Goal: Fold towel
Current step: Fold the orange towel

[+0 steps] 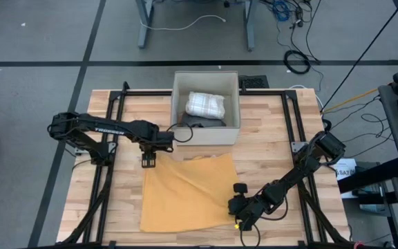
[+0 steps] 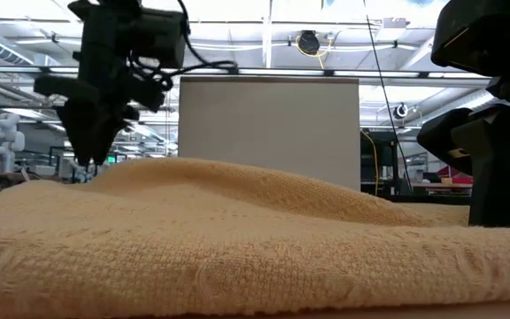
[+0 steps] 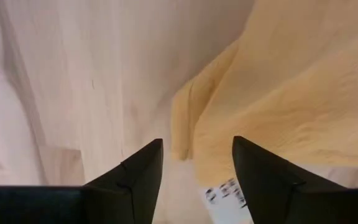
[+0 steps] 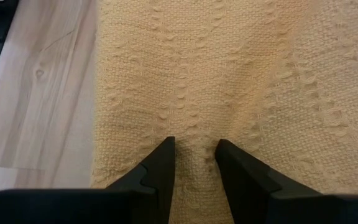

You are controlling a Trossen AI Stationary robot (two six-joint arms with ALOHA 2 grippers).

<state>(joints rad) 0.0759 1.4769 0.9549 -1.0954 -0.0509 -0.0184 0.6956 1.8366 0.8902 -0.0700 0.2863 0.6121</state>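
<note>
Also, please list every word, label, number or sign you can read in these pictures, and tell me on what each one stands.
White lettering on the left arm's upper link: present, too small to read.
Printed label on the yellow towel's corner, between the left gripper's jaws: dark marks, too blurred to read.
White tag near the table's right edge: print unreadable.
No text can be read anywhere.
</note>
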